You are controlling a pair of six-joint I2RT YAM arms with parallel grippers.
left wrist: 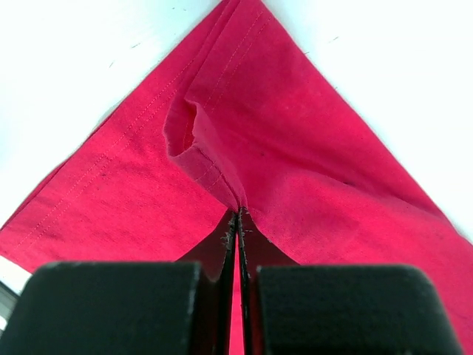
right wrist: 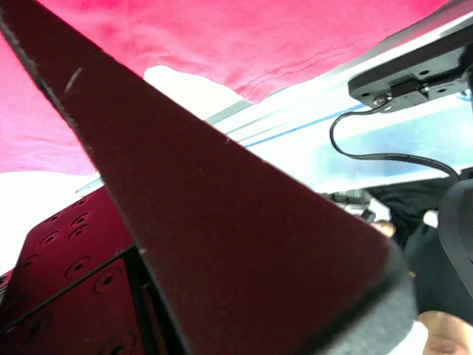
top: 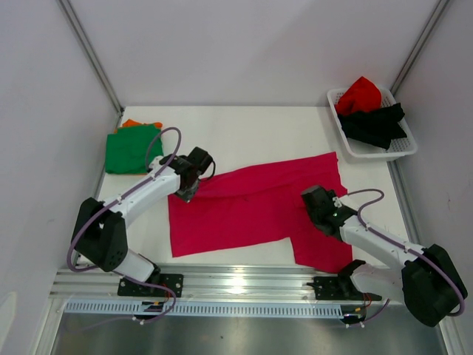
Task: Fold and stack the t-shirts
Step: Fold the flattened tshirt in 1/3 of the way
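Left gripper (left wrist: 238, 222) nearest lens in left wrist view: jaws clenched on raised ridge of magenta t-shirt (top: 244, 211); hem stitching shown there and in right wrist view. Whole shirt given by top view alone: spread at centre of table (top: 259, 133), long axis 8 to 2 o'clock, flap trailing toward 5. Right gripper (top: 319, 201) over shirt's 3 o'clock end; grip cannot be told, its wrist view filled by one finger (right wrist: 222, 222). At 10 o'clock, green t-shirt (top: 129, 151) folded, orange t-shirt (top: 131, 123) peeking out behind. At 2, red t-shirt (top: 360, 94) and black t-shirt (top: 377, 124) heaped in basket (top: 403, 148).

orange t-shirt (top: 131, 123) mostly hidden under green t-shirt (top: 131, 151)
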